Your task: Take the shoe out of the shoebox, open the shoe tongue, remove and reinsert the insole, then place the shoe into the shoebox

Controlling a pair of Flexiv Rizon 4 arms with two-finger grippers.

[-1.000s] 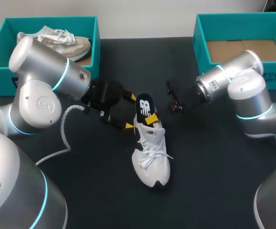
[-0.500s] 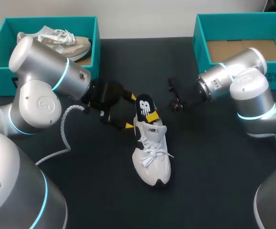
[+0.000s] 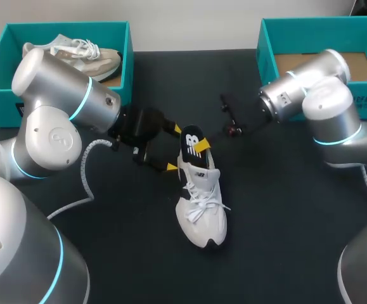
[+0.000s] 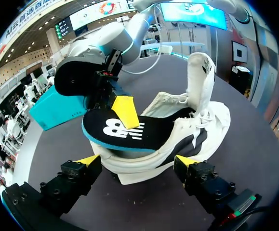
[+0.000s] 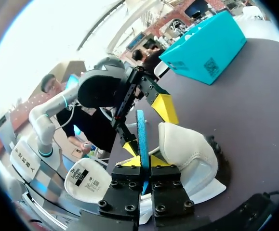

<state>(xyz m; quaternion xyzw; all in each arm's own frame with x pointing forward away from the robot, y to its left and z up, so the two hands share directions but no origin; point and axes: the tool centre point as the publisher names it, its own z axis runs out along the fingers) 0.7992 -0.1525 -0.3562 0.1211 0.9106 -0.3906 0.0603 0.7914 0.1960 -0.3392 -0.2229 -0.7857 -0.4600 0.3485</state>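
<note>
A white shoe (image 3: 201, 204) lies in the middle of the black table, toe toward the front edge. A black insole (image 3: 190, 138) with a blue rim stands up out of its heel. My right gripper (image 3: 201, 145) is shut on the insole's edge; in the right wrist view the insole (image 5: 141, 126) runs edge-on between its fingers (image 5: 141, 162), beside the shoe's white heel (image 5: 186, 153). My left gripper (image 3: 172, 149) is open, both fingers to the left of the heel. In the left wrist view its tips (image 4: 137, 162) point at the shoe (image 4: 187, 120) under the insole (image 4: 117, 131).
A teal shoebox (image 3: 6, 38) at the back left holds another pale shoe (image 3: 75, 52). A second teal shoebox (image 3: 267, 57), at the back right, shows only its cardboard floor. My right arm's wrist hangs just in front of that box.
My right gripper let go briefly and took the insole again a little higher, while its wrist swung toward the back. The left arm and the shoe stayed put.
</note>
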